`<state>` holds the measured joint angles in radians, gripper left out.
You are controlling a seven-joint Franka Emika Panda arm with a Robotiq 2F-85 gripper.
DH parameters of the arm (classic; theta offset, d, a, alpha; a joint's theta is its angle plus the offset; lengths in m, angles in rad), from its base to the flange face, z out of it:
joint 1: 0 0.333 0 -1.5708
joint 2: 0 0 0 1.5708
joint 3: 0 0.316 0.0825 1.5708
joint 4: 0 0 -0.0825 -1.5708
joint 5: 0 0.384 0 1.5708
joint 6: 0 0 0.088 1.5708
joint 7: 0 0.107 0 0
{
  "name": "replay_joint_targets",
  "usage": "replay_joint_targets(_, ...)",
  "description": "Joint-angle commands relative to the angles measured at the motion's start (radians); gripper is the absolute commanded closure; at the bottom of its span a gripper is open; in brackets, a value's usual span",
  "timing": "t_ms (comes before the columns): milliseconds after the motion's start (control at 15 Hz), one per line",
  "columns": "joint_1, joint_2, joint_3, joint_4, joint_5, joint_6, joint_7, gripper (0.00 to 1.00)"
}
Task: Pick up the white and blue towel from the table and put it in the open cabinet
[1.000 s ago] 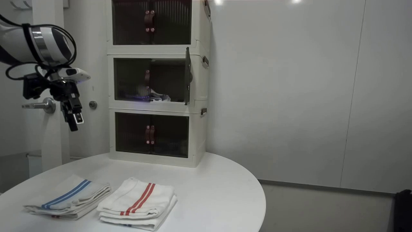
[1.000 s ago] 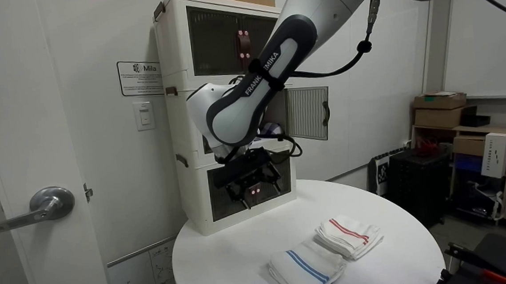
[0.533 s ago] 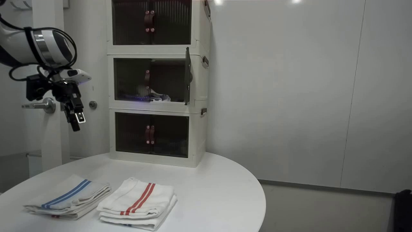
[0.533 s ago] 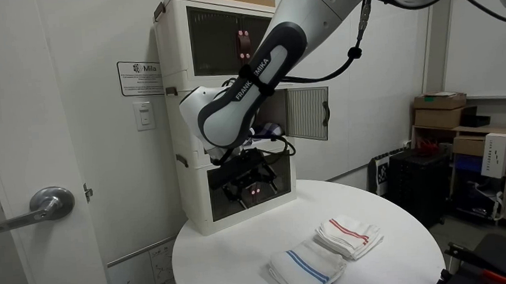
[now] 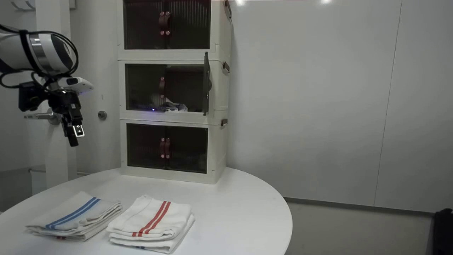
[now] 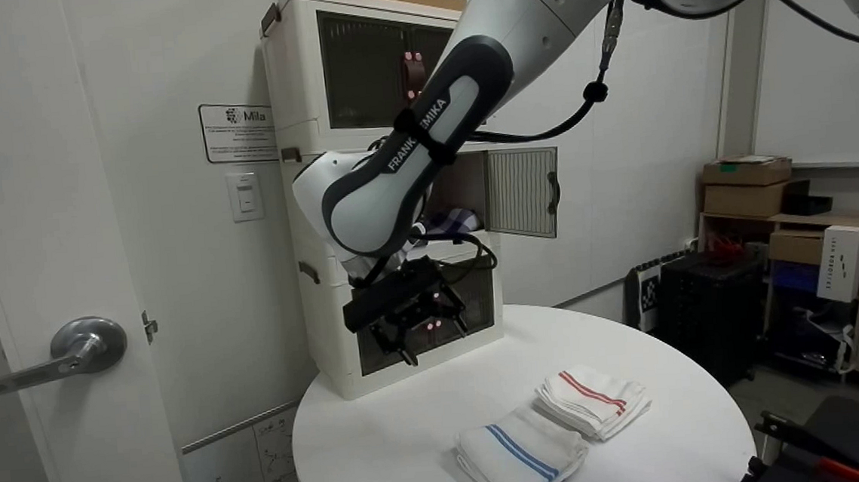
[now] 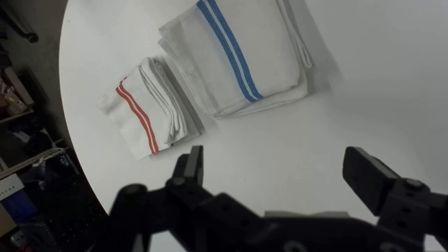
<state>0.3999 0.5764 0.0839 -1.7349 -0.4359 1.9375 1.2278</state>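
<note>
The gripper (image 7: 273, 157) hung above the table (image 6: 405, 432), its fingers (image 7: 192, 166) wide apart with nothing between them. The white and blue towel (image 6: 521, 454) lay folded on the near part of the table, in both exterior views left of the red-striped towel (image 5: 152, 219) and just beside it. The step looked to be the approach: best to come nearer over the blue stripes, go down square to a folded edge, keep off the neighbour, and pinch every layer so the fold held. The cabinet (image 5: 220, 92) would then want entry through its right half, where the door leaf (image 6: 523, 193) stood open. On the arm (image 6: 489, 59) a strap (image 6: 426, 137) split lettering into "FRANK" and "EMIKA"; the wall sign (image 6: 238, 132) said "Mila", its smaller lines illegible, and print on a white box (image 6: 841, 263) at right was too blurred to trust.
</note>
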Motion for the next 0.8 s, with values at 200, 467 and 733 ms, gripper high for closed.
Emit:
replay_joint_targets(200, 0.009, 0.001, -0.008, 0.005, 0.018, -0.004, -0.015, 0.00)
replay_joint_targets(467, 0.019, 0.003, -0.017, 0.010, 0.004, -0.028, -0.001, 0.00)
replay_joint_targets(733, 0.030, 0.006, -0.027, 0.019, -0.018, -0.097, 0.003, 0.00)
